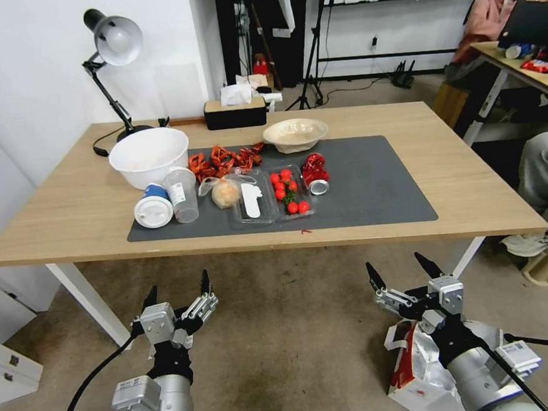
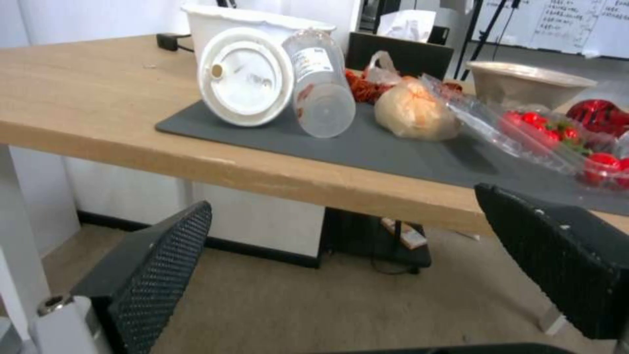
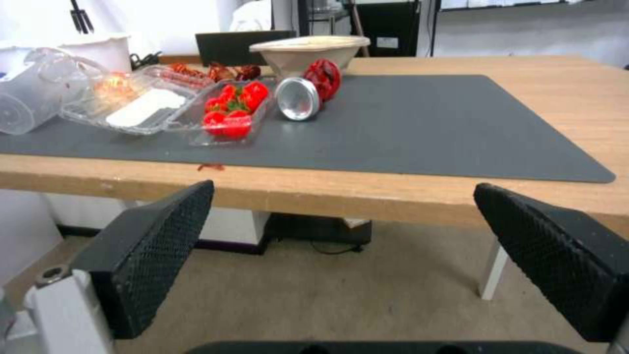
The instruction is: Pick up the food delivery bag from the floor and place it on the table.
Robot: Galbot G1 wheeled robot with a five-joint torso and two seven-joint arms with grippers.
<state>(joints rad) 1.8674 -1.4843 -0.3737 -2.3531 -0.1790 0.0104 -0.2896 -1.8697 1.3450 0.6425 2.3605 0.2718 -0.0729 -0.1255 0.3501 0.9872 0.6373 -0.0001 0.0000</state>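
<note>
My two pincers carry black, dot-textured finger pads [image 3: 157,255] on silver-grey bodies. Lower right in the head view, the food delivery bag [image 1: 417,371] is white with a red side panel and crinkly silver lining. The floor [image 1: 296,348] is mottled brownish-grey with darker stains. Mid-frame, the table [image 1: 68,213] is pale wood on white legs, topped by a dark grey mat [image 1: 373,186]. The tomatoes [image 1: 287,191] on it are bright red, the bowl [image 1: 148,155] at its upper left plain white.

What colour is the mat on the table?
Dark grey mat; the right wrist view shows it best.
</note>
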